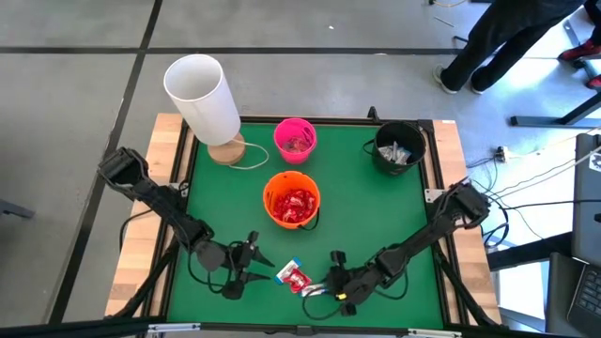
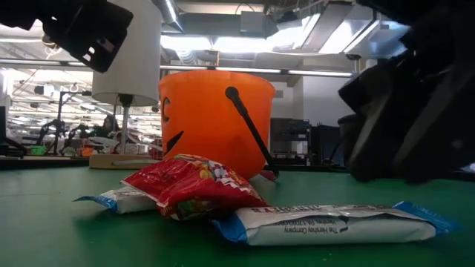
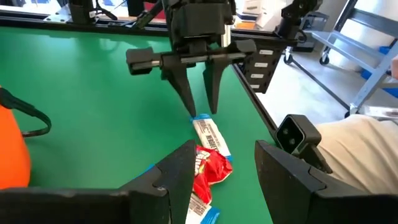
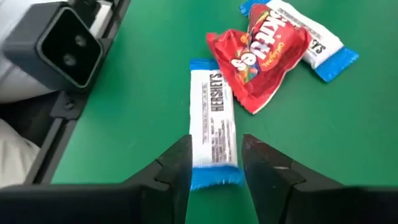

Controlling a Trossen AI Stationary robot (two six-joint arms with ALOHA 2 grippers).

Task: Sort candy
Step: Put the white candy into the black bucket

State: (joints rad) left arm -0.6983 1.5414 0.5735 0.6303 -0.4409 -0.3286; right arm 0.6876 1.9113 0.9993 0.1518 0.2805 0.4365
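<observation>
In the high view I see my right gripper [image 1: 319,286] at lower centre, beside the white, blue-ended wrapped bar [image 1: 290,269] and crinkly red glossy candy pouch [image 1: 299,279]; the left gripper [image 1: 252,260], spread empty, waits just left. In the right wrist view, at lower centre, my fingers [image 4: 174,165] straddle the flat white bar [image 4: 212,118], parted and not yet clenched (slick film, I judge), so I'd lower squarely before closing.

I'm looking past my left gripper [image 3: 217,171], its two dark fingers apart, low over the green table [image 3: 93,81]. Just beyond them lies a red candy packet [image 3: 210,169], with a white, blue-ended bar [image 3: 210,134] at its 12 o'clock and another white-and-blue wrapper [image 3: 200,210] at its 6. The right gripper [image 3: 199,93] points down, fingertips straddling the far bar's end. An orange bucket [image 3: 11,162] sits at 9 o'clock.
</observation>
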